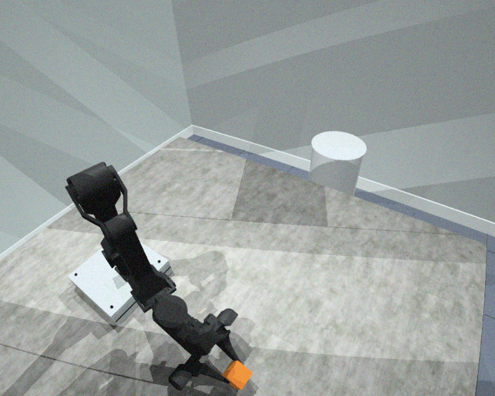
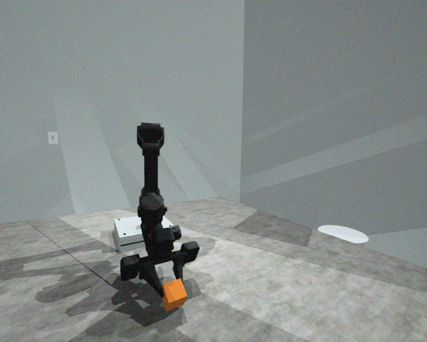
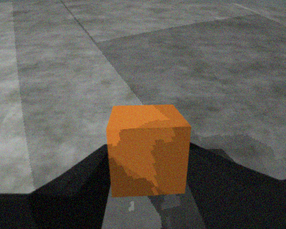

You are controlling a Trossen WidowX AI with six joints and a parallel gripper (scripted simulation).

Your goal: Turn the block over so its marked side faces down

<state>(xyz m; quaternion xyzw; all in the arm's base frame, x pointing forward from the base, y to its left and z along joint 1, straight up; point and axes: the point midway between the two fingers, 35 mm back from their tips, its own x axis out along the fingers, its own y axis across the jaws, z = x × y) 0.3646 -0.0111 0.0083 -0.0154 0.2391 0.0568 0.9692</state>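
Observation:
The orange block point(image 1: 239, 376) point(image 2: 175, 294) point(image 3: 148, 161) is held between the two fingertips of my gripper point(image 1: 233, 371) point(image 2: 171, 288) point(image 3: 146, 150), which is shut on it. In the top and exterior views the block sits tilted, low over the table point(image 1: 367, 298) point(image 2: 316, 294) point(image 3: 60, 77). Whether its lowest edge touches the table cannot be told. The wrist view shows the block's top and near faces, with shadow patches on them. No mark shows on any face in view, and the underside is hidden.
The white base plate point(image 1: 95, 279) point(image 2: 127, 226) lies under the arm. A white cylinder point(image 1: 337, 170) point(image 2: 342, 234) stands beyond the table's back edge. Walls rise behind the table. Shadows of the arm fall around the gripper.

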